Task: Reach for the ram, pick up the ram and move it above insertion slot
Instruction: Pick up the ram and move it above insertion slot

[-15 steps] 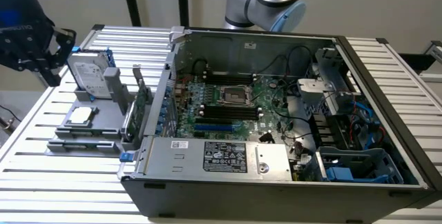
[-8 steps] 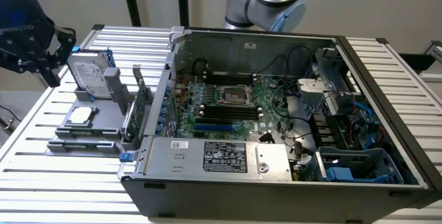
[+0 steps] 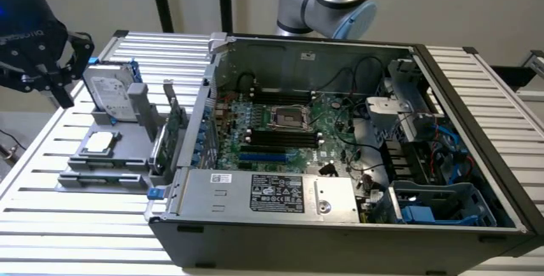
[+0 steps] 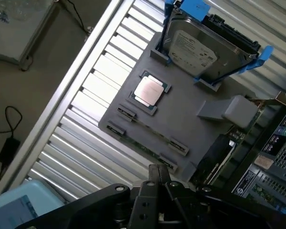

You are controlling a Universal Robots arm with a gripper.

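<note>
**Reach under way, ram not yet taken**

In the upper left of the exterior view the gripper [image 3: 50, 85] hangs over the tray [image 4: 186, 124], well apart from the open case [image 3: 340, 218]. In the wrist view its fingers [image 4: 155, 175] are pressed together and hold nothing. The ram [image 4: 140, 144] lies on edge between clips along the tray's outer side. It is across the CPU [image 4: 148, 90] from the upright drive [image 4: 205, 47]. I judge the reach to be the step in hand. A grasp would call for parted jaws, squared across the thin board between its clips.
</note>
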